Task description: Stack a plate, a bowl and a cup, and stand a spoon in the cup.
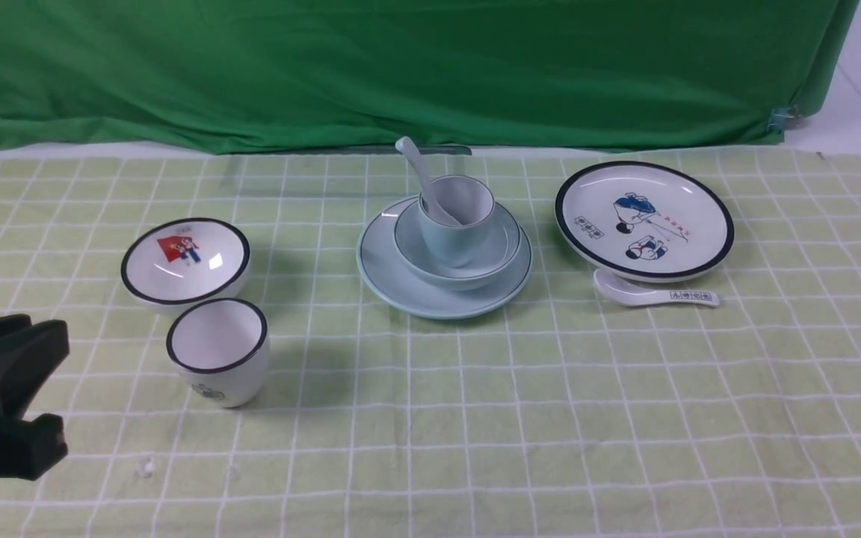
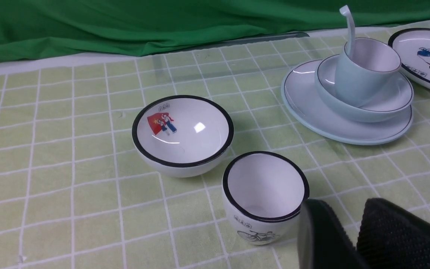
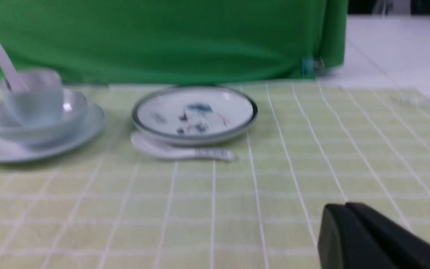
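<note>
The left tool sits nearest the front camera, low at the left edge, its two black jaws standing apart with nothing between them; in the left wrist view its ribbed pads also show a gap. The right tool shows only in its own wrist view, where its jaws lie pressed together and hold nothing.

Just beyond the left tool stands a white cup with a thick black rim, upright. The left wrist view shows a small bicycle drawing and a strip of tiny characters on its side, too small to read. Just behind it, close but apart, is a white black-rimmed bowl with a red flag picture and two small figures inside.

In the middle of the checked green cloth on the worktop stands the stack: the pale blue-green plate at the bottom, the bowl on it, the cup in the bowl, tilted a little. The spoon stands in the cup, bowl end down, its handle leaning up and to the left past the rim.

To the right of the stack, apart from it, lies a white picture plate with a black rim, showing blue cartoon figures, a boxed label and some red characters, none legible. Just in front of it a white spoon lies flat, handle pointing right, with dark characters along the handle that cannot be read.

A green curtain hangs behind.
</note>
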Motion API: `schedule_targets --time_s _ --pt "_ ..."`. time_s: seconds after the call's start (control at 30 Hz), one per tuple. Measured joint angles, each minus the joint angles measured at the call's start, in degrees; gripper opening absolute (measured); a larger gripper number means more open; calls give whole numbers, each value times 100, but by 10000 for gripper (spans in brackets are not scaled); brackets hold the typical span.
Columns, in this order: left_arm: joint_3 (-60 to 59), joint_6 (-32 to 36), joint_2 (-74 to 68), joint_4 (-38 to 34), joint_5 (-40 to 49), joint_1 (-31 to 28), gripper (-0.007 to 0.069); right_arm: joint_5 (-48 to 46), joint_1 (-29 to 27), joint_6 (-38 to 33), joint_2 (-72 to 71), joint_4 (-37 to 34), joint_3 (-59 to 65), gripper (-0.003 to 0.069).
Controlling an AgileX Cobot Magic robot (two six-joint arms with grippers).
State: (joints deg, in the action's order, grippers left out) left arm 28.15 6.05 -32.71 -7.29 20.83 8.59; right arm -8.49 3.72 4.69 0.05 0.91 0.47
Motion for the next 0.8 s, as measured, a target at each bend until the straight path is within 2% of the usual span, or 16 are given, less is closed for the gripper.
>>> schedule_targets --time_s 0.17,0.63,0.8 --pt "0 0 0 0 0 0 132 -356 -17 -8 -5 -16 0 16" --pt "-24 0 0 0 -40 0 142 -387 -17 -7 -5 -21 0 46" --pt "-846 0 411 45 -1369 -53 148 -401 -17 -1 -8 -23 0 59"
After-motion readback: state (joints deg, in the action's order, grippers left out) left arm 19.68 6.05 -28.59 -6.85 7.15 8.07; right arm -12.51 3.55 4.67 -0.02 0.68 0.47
